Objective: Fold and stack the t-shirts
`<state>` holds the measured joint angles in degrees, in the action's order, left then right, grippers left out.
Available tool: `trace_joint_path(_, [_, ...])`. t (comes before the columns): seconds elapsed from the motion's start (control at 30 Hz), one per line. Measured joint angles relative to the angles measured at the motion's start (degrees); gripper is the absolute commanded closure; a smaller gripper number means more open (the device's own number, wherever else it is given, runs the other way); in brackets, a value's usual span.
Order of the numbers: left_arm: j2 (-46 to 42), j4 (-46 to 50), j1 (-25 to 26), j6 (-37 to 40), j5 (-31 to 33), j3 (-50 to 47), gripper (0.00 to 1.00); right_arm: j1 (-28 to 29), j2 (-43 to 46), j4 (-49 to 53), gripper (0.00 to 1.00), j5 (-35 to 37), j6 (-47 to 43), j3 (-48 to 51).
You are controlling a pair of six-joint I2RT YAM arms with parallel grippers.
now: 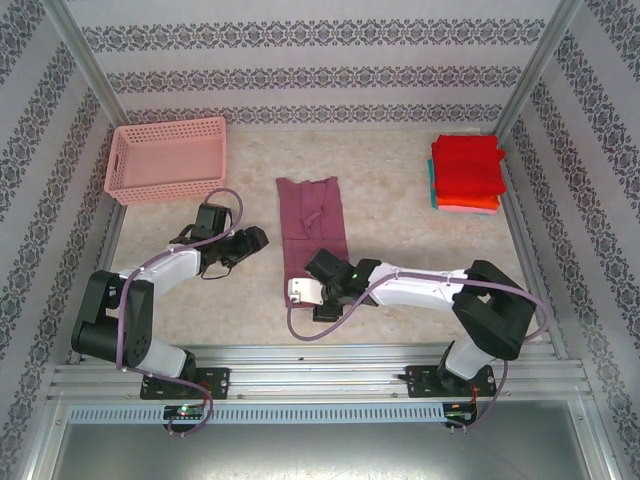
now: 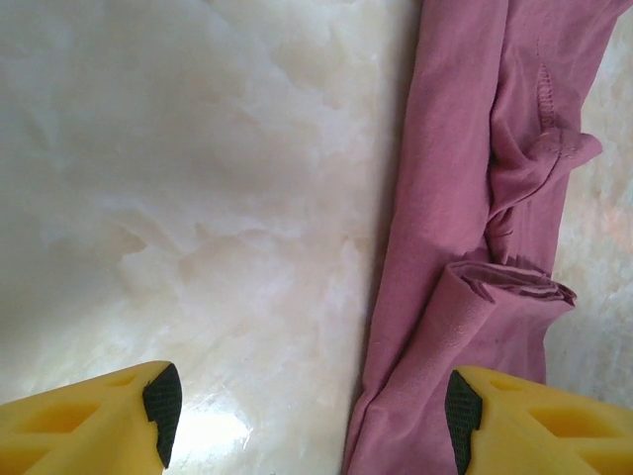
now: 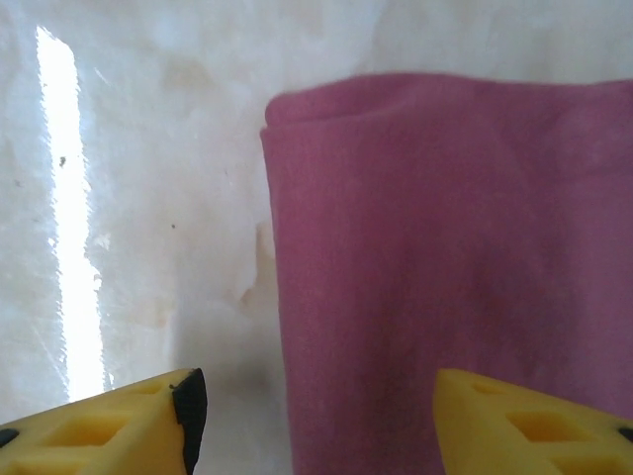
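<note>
Tabletop (image 1: 420, 255): stack (image 1: 467, 172) started. Shirt (image 1: 312, 225), folded narrow, lies between open, empty jaws of left gripper (image 2: 312, 406) and right gripper (image 3: 316, 406); cross-fold and stacking remain.

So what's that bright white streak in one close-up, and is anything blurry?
Right wrist view: that streak is glare on the glossy table, blown out to white, and the maroon shirt looks soft. Left wrist view: a smaller shine low down; the shirt's seams are sharp. Top external view: even light, faint shadows.
</note>
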<state>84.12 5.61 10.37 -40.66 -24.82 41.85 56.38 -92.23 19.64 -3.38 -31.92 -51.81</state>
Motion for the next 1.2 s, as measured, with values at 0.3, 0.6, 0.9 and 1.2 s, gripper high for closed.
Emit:
trace_joint_path(0.3, [0.0, -0.02, 0.0, 0.22, 0.0, -0.37, 0.28, -0.02, -4.98, 0.07, 0.45, 1.05, -1.49, -1.42])
trace_joint_path(0.6, [0.0, -0.04, 0.0, 0.22, -0.02, -1.14, 0.28, -0.04, -6.49, 0.85, 0.98, 2.78, -1.6, -3.26])
trace_joint_path(0.9, [0.0, -2.08, 0.0, 0.39, -0.96, -1.77, 0.27, 0.02, -3.45, 3.48, 1.0, 2.47, 0.48, -3.58])
trace_joint_path(1.2, [2.36, -4.9, 0.07, 0.33, -1.07, -0.96, 0.26, 1.07, 2.32, 6.58, 1.0, 2.47, 3.72, -1.57])
